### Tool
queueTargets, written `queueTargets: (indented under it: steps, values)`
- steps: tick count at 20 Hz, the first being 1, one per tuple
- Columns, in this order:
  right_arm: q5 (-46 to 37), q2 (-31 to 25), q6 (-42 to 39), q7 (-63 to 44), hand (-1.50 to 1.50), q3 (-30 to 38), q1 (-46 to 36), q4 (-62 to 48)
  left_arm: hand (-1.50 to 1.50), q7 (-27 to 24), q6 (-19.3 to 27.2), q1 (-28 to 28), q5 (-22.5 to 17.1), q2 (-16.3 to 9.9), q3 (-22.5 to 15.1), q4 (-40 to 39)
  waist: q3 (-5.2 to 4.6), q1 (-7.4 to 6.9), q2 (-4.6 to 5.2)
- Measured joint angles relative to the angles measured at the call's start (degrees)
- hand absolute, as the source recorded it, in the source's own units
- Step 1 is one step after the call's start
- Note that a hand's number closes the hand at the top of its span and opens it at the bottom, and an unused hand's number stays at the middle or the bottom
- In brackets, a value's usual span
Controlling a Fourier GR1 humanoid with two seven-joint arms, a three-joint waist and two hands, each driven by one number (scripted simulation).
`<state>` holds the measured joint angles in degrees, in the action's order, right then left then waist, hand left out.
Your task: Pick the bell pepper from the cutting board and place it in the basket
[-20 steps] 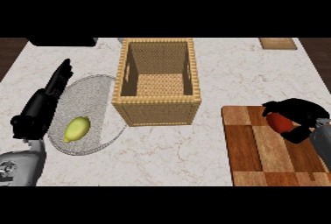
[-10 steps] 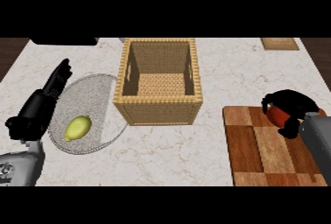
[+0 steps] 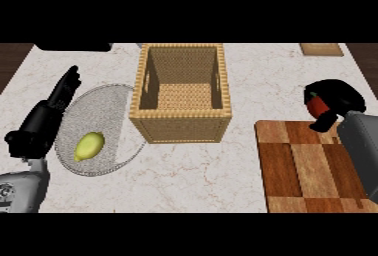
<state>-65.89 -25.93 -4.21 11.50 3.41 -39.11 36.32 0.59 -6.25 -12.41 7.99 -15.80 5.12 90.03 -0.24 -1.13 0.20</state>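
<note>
My right hand (image 3: 338, 100) hovers above the far edge of the wooden cutting board (image 3: 310, 170), fingers curled round a red bell pepper (image 3: 317, 105); only a small red patch shows between them. The hand and pepper are to the right of the woven basket (image 3: 179, 121), clear of its rim. The basket stands at the counter's middle, open at the top with nothing inside. My left hand (image 3: 44, 120) rests open at the left, fingers straight and pointing away, beside a round plate.
A grey round plate (image 3: 111, 100) left of the basket holds a yellow-green lemon (image 3: 88, 146). A small wooden piece (image 3: 321, 48) lies at the back right. A dark object (image 3: 74, 46) sits at the back left corner.
My right hand has lifted the bell pepper off the cutting board and carried it farther back and up. The left hand has stayed still.
</note>
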Motion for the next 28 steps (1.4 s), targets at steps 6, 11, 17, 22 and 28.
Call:
queueTargets:
  steps: [6, 11, 17, 22, 28]
  values:
    - [10.28, 2.43, 4.37, 2.84, 1.50, 8.88, -4.15, 5.25, 0.00, -0.20, -0.06, 0.59, -0.20, -0.35, 0.86, -0.43, 0.25, 0.98, -0.38]
    - [21.49, 5.00, -1.33, 5.05, 1.50, 15.16, -10.02, 11.07, 0.00, -0.37, -0.23, 1.54, -0.26, -0.71, 1.32, 0.03, 0.24, 1.46, -0.80]
    - [29.23, 6.59, -11.06, -1.98, 1.50, 16.39, -17.23, 21.98, 0.00, -0.40, -0.40, 2.07, -0.38, -0.68, 1.66, 0.38, 0.18, 1.82, -0.90]
    - [34.25, 10.20, -18.45, -13.82, 1.50, 15.27, -24.25, 29.78, 0.00, -0.80, -0.21, 2.01, 0.05, -0.29, 1.51, -0.17, 0.17, 1.79, -0.89]
    - [37.69, 14.76, -23.12, -27.41, 1.50, 12.38, -29.91, 35.59, 0.00, -0.76, -0.41, 1.09, 0.26, 0.07, 1.37, -0.76, 0.18, 1.37, -0.63]
